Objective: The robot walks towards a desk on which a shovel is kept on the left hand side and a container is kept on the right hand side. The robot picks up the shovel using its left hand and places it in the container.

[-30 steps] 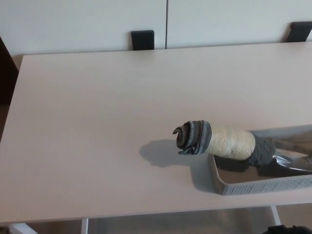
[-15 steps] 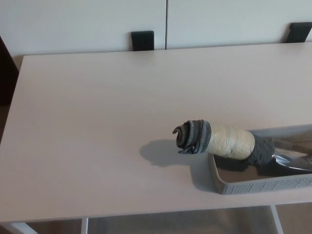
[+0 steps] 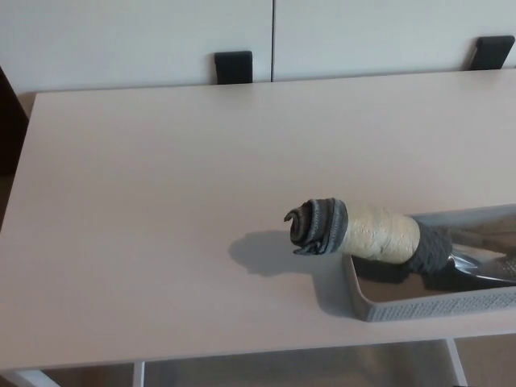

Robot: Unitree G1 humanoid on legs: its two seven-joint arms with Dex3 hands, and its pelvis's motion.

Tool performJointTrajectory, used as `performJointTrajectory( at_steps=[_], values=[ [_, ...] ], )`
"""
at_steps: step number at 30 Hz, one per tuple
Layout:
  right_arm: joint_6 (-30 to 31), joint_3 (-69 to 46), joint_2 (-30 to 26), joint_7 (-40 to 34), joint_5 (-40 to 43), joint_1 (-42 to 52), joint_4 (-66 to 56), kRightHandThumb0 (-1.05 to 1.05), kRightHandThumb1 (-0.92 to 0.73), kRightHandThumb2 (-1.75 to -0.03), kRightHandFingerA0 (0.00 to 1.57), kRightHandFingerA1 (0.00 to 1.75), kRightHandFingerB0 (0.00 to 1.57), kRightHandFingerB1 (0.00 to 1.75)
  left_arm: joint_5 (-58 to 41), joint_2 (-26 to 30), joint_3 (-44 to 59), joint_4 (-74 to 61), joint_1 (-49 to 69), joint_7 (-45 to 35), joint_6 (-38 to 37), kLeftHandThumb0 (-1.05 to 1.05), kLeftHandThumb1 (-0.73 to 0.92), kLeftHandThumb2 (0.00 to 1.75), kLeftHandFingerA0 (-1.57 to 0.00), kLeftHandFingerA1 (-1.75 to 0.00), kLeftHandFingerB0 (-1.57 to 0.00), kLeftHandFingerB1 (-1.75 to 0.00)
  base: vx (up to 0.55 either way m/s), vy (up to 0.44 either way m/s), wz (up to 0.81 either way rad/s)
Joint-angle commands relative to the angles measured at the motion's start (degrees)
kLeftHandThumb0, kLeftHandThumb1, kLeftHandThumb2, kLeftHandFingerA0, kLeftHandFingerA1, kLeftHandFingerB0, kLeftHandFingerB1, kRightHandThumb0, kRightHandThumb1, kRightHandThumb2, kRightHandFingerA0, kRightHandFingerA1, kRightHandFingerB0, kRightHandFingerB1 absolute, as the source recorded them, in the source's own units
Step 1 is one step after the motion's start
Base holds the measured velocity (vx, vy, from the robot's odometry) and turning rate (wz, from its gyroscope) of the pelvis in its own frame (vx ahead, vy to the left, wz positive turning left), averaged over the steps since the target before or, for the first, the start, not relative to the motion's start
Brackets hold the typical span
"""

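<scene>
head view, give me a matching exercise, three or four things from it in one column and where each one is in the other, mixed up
Things:
1. shovel
2. container
3. desk
4. black bracket

Places:
A. behind the far edge of the desk, against the white wall
B. at the right near corner of the desk, running out of the picture
C. blade end inside the container, wrapped handle sticking out over its left rim
D. fills most of the picture, carrying the container

Pairs: 1-C, 2-B, 3-D, 4-A
</scene>
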Motion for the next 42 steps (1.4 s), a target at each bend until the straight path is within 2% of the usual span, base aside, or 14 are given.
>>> performJointTrajectory(
  at_steps=[1,2,3,11,12,29,40,41,42],
  values=[
    [-6.5,-3.4,1.2,-4.8,2.2,2.4,1.4,-0.49,-0.41,-0.82,0.48,0.61,0.33,0.52,-1.3,0.4,3.7,11.5,-0.5,16.3,-20.1,-0.39,0.4,1.03,0.0,-0.51,0.0,-0.49,0.0,0.0,0.0],
    [-6.7,-3.5,1.2,-4.7,2.3,2.4,1.5,-0.49,-0.41,-0.82,0.49,0.61,0.34,0.53,-1.6,0.4,3.8,11.3,-0.3,16.2,-20.2,-0.39,0.4,1.03,0.0,-0.51,0.0,-0.49,0.0,0.0,0.0],
    [-6.6,-3.5,1.4,-4.7,2.3,2.5,1.2,-0.47,-0.56,-0.56,0.52,0.48,0.43,0.43,-1.5,0.6,3.8,11.1,-0.2,16.4,-20.7,-0.38,0.42,1.04,0.0,-0.51,0.0,-0.49,0.0,0.0,0.0],
    [-6.8,-3.6,1.3,-4.7,1.7,2.1,1.2,-0.46,-0.56,-0.56,0.52,0.48,0.43,0.43,-0.4,1.7,2.8,11.5,-0.2,18.2,-23.1,-0.38,0.42,1.04,0.0,-0.5,0.0,-0.49,0.0,0.0,0.0],
    [-6.9,-3.6,1.3,-4.7,1.7,2.1,1.3,-0.47,-0.56,-0.56,0.52,0.48,0.43,0.43,-0.1,1.8,2.5,11.7,-0.2,18.5,-23.6,-0.84,0.85,0.66,-0.17,-0.34,-0.16,-0.27,0.0,0.0,0.0],
    [-7.0,-4.4,2.5,-4.9,1.6,1.1,1.8,-0.43,-0.53,-0.55,0.55,0.5,0.45,0.44,4.2,5.0,-3.9,14.0,-2.2,24.5,-27.7,-0.86,0.89,0.68,-0.2,-0.38,-0.17,-0.29,0.0,0.0,0.0],
    [-6.4,-4.3,2.1,-4.5,1.2,0.1,1.8,-0.42,-0.53,-0.55,0.54,0.48,0.44,0.43,3.5,6.2,-6.7,16.3,-4.0,27.0,-29.5,-0.84,0.89,0.68,-0.18,-0.4,-0.18,-0.31,0.0,0.0,0.0],
    [-6.6,-4.4,2.1,-4.6,1.3,0.0,2.0,-0.43,-0.53,-0.55,0.54,0.49,0.45,0.43,3.0,6.3,-6.9,16.9,-4.4,26.5,-29.8,-0.85,0.88,0.68,-0.14,-0.4,-0.16,-0.31,0.0,0.0,0.0],
    [-6.5,-4.5,2.1,-4.3,1.6,0.1,1.8,-0.42,-0.53,-0.55,0.54,0.49,0.44,0.43,3.0,6.5,-7.2,17.4,-4.7,26.7,-30.5,-0.38,0.45,1.07,-0.01,-0.52,0.0,-0.5,0.0,0.0,0.0]
  ],
)
